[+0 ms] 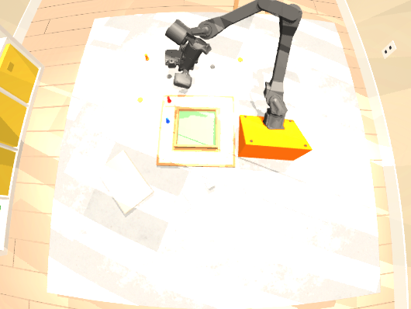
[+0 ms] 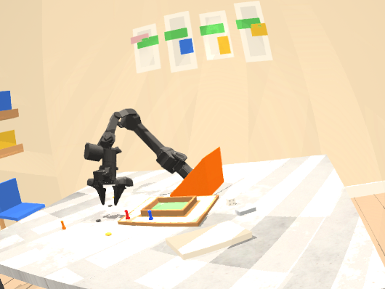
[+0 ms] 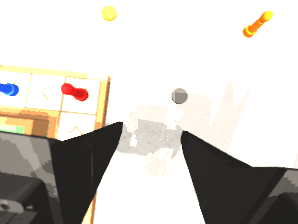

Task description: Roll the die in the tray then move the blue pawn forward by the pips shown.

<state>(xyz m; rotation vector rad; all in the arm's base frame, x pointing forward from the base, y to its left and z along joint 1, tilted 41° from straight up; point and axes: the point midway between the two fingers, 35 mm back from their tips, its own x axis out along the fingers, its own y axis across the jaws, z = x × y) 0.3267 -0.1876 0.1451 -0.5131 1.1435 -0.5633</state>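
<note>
My gripper (image 2: 109,204) (image 3: 152,130) is open and empty, pointing down above the table beyond the board's red-pawn edge. The blue pawn (image 1: 167,120) (image 2: 150,215) (image 3: 9,89) stands upright on the board (image 1: 195,158) (image 2: 160,224) (image 3: 103,100), beside the tray. The red pawn (image 1: 169,99) (image 2: 127,214) (image 3: 75,92) stands at the board's corner. The wooden tray (image 1: 195,147) (image 2: 163,213) has a green floor and no die shows in it. The white die (image 2: 231,202) lies on the table beyond the board, near a grey block; its top pips are unreadable.
An orange pawn (image 1: 146,57) (image 2: 63,225) (image 3: 257,25), a yellow disc (image 1: 139,99) (image 2: 108,234) (image 3: 109,13) and a grey disc (image 1: 169,76) (image 2: 98,220) (image 3: 179,96) lie around. The grey block (image 1: 211,188) (image 2: 245,210), a pale slab (image 1: 128,186) (image 2: 211,239) and the arm's orange base (image 1: 275,152) (image 2: 203,178) surround the board.
</note>
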